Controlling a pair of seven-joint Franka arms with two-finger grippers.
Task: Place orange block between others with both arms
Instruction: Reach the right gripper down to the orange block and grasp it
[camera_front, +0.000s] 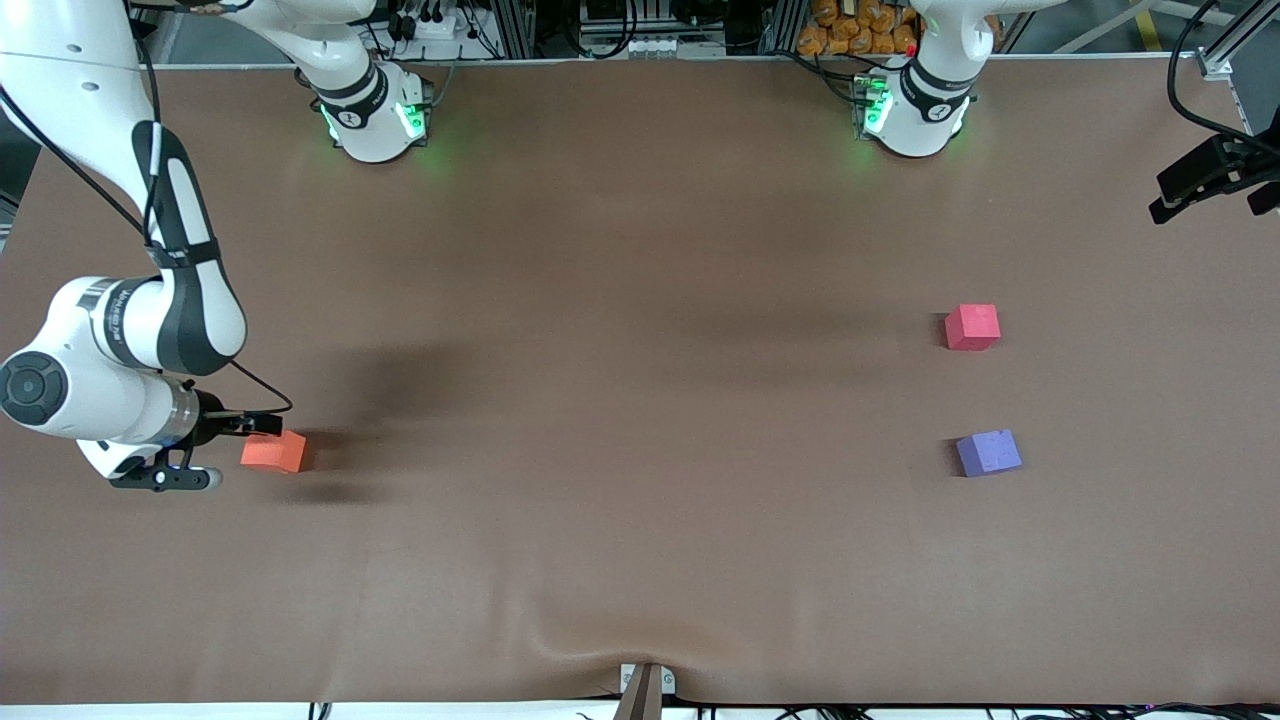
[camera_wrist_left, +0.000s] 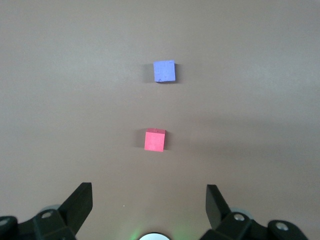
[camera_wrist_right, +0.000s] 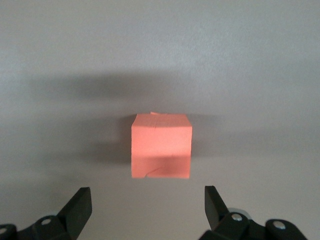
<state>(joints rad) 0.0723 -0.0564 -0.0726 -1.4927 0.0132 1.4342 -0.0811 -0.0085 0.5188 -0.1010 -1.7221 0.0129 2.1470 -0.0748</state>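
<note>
The small matte orange foam cube (camera_front: 274, 451) sits flat on the table at nine o'clock; pinkish-red cube (camera_front: 972, 327) and purple cube (camera_front: 988, 452) at three.

no readable text, labels or numbers

Three plain-coloured cubes on a brown table

The orange block (camera_front: 273, 451) is a flat, even orange; the pinkish-red cube (camera_front: 972, 327) and the purple cube (camera_front: 988, 452) are just as plain, no markings on any. The table (camera_front: 620, 420) is uniform dull brown. Both arms are white with black joint bands, black grippers, and green-lit bases.
</note>
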